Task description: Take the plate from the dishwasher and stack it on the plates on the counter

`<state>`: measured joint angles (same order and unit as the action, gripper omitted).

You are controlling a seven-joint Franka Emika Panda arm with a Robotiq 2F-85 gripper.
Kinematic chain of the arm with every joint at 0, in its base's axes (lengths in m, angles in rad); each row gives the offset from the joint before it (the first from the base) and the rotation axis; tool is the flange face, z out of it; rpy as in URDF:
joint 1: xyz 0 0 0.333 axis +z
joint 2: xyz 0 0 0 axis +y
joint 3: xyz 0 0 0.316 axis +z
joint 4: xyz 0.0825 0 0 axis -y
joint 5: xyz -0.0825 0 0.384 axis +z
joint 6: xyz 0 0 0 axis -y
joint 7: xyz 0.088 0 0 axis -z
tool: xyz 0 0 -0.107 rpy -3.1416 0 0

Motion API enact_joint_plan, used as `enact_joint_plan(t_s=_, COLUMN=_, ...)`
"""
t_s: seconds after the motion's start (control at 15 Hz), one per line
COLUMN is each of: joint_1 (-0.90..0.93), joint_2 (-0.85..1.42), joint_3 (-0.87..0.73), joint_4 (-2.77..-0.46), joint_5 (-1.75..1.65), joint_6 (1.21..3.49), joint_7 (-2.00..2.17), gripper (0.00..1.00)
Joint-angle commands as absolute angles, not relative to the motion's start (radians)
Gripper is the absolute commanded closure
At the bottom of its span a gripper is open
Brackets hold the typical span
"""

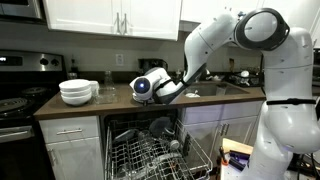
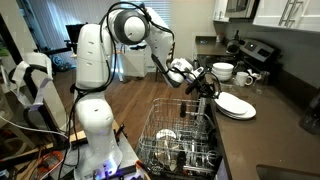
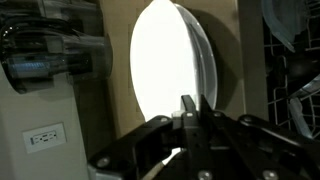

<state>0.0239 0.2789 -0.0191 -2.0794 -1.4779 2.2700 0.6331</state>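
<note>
In the wrist view my gripper (image 3: 192,105) is shut on the lower rim of the plate (image 3: 165,65), a round white disc held on edge and brightly lit. In both exterior views the gripper (image 1: 165,88) (image 2: 205,82) hangs over the counter, next to the open dishwasher (image 1: 150,145). The low stack of white plates (image 2: 233,104) lies on the counter just beyond the gripper. The held plate is hard to make out in the exterior views.
A taller stack of white bowls (image 1: 78,92) (image 2: 222,71) stands on the counter with a mug beside it. The black stove (image 1: 20,100) borders the counter's end. The pulled-out wire rack (image 2: 180,140) holds several dishes below the arm.
</note>
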Motion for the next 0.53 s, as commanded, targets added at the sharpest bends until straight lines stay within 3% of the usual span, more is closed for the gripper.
enact_joint_plan(t_s=0.0, joint_1=0.0, joint_2=0.311, joint_3=-0.023, joint_4=-2.022, joint_5=-1.52, joint_6=2.286, joint_7=0.592, gripper=0.95)
enact_joint_plan(t_s=0.47, joint_1=-0.025, joint_2=0.349, joint_3=-0.019, joint_4=-1.975, joint_5=-1.457, joint_6=2.313, joint_7=0.53, gripper=0.9)
